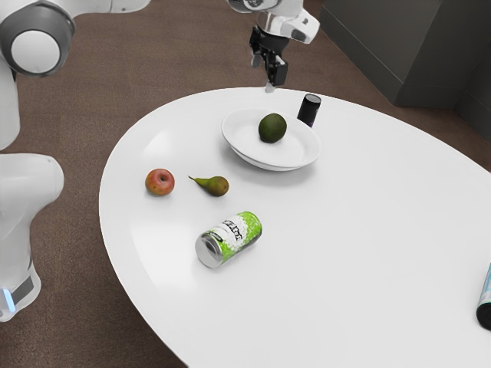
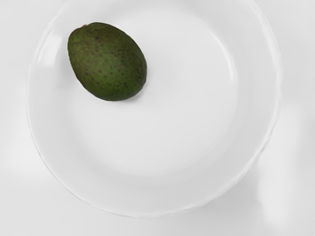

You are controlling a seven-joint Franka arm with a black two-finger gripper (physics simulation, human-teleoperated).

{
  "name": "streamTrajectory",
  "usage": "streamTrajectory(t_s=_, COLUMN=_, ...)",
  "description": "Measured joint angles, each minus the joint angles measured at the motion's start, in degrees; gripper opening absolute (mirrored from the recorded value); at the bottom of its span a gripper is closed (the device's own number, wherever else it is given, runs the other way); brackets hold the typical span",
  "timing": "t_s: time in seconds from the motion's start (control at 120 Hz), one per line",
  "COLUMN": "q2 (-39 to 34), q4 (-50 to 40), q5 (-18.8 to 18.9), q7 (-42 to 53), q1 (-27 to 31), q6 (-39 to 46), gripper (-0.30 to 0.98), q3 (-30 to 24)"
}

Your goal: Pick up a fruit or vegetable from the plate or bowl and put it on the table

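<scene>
My gripper (image 1: 263,75) is above and beyond the white bowl at the exterior view's top, open, its two fingers apart with nothing between them. A dark green avocado (image 1: 272,128) rests inside the white bowl (image 1: 270,162). From the wrist view, the avocado (image 2: 108,63) lies on its side, off the middle of the bowl (image 2: 162,196) and near one part of its wall. The white table (image 1: 345,230) carries the bowl.
Just behind the bowl stands a black can (image 1: 309,110). A red apple (image 1: 159,182), a pear (image 1: 211,185) and a green-and-white can (image 1: 229,239) on its side lie nearer the camera. Another dark-ended object (image 1: 485,310) is at the exterior view's right edge.
</scene>
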Motion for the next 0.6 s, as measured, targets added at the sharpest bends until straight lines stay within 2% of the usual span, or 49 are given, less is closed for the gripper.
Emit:
streamTrajectory(t_s=0.108, q2=0.3, q4=0.0, q5=-0.2, q7=-0.2, q1=-1.8, q6=0.2, gripper=0.69, q3=0.4)
streamTrajectory(t_s=0.6, q2=0.0, q4=3.9, q5=-1.7, q7=-2.1, q1=-1.0, q6=-1.4, gripper=0.69, q3=0.4)
